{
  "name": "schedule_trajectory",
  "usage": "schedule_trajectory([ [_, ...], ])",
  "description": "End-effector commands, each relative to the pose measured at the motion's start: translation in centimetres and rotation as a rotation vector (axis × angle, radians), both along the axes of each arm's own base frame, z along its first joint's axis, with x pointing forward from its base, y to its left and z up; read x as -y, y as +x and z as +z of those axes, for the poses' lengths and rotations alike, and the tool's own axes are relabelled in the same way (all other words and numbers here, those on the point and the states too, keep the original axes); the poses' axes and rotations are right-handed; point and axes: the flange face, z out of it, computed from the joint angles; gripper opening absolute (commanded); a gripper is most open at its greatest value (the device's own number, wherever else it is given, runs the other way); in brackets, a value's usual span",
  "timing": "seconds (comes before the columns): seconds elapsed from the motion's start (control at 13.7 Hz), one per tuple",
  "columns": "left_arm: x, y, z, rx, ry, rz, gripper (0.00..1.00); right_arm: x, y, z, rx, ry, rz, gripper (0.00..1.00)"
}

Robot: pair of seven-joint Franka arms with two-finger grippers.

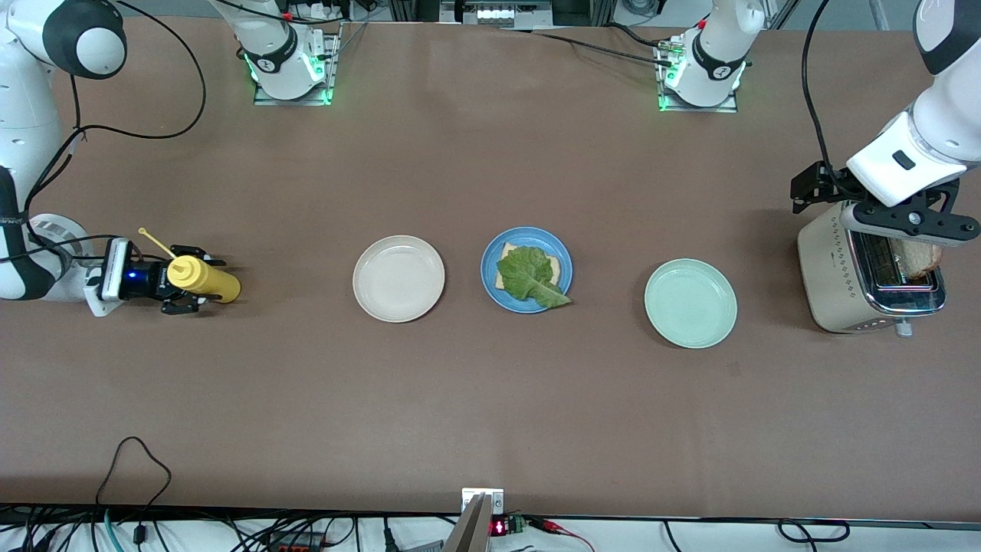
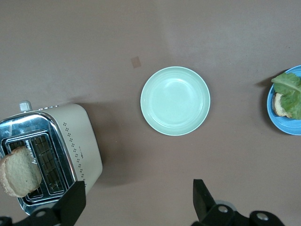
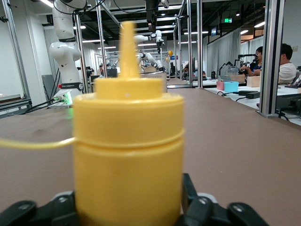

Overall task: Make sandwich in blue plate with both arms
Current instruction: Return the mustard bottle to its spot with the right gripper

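A: Where did the sandwich stand?

B: Half built: the blue plate [image 1: 526, 269] at table centre held one slice under lettuce [image 1: 529, 277].

A: And the arms?

B: The left gripper [image 2: 136, 202], fingers spread, hung over the toaster [image 1: 870, 278], toast [image 2: 19, 171] at its four o'clock. The right gripper [image 1: 182, 279] flanked the mustard bottle [image 1: 203, 278]; grip uncertain.

A: Next?

B: Probably lifting that toast.

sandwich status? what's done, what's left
Done: bottom bread slice and lettuce lie on the blue plate. In hand: the open left gripper hovers over the toaster, where the second slice sits. The right gripper straddles the mustard bottle standing on the table. Left: top slice.
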Motion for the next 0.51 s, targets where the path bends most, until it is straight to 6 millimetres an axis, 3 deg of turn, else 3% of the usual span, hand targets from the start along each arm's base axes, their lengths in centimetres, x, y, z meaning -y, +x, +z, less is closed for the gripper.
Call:
schedule_trajectory([
  [0.0,0.0,-0.5,0.4,0.004,-0.016,0.007,1.0,2.5,-0.2,2.0,0.019,-0.045,0.013,1.0],
  [0.29,0.0,-0.5,0.4,0.004,-0.016,0.007,1.0,6.6,-0.7,5.5,0.022,-0.178,0.035,1.0],
  [0.44,0.0,-0.5,0.4,0.004,-0.016,0.007,1.0,8.7,-1.0,8.8,-0.004,-0.283,0.047,1.0],
])
